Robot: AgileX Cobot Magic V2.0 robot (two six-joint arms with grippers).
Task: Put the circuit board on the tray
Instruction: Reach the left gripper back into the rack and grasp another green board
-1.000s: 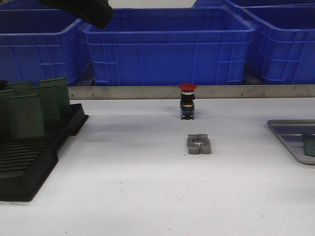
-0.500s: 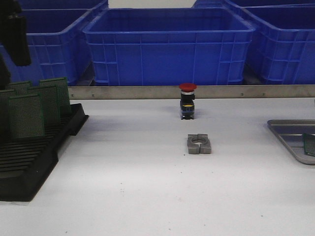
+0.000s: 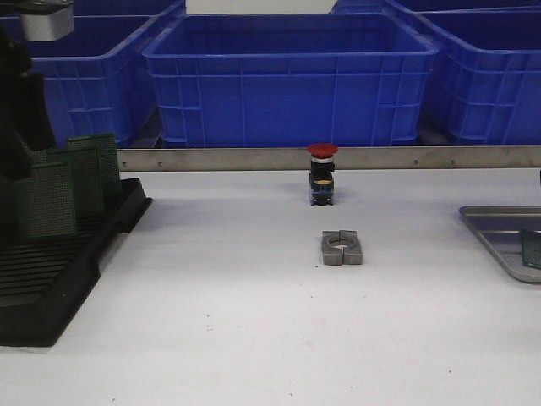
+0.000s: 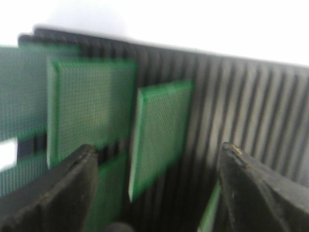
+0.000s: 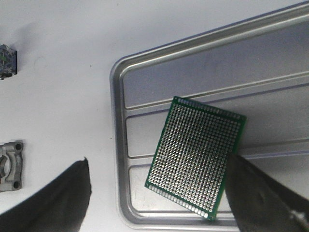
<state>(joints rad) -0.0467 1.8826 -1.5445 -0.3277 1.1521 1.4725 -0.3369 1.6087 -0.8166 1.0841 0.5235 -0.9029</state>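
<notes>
Several green circuit boards stand upright in the black slotted rack at the left. My left arm hangs over the rack's far end. In the left wrist view my left gripper is open, with one standing board between its fingers, not touching them. The silver ribbed tray lies at the right edge with one board in it. In the right wrist view that board lies flat on the tray. My right gripper is open and empty above it.
A red-capped push button and a grey metal clamp block stand mid-table; the block also shows in the right wrist view. Big blue crates sit behind a metal rail at the back.
My left arm has swung from the upper middle-left to the far left and come down over the rack of boards. The tray and its board have not moved.
</notes>
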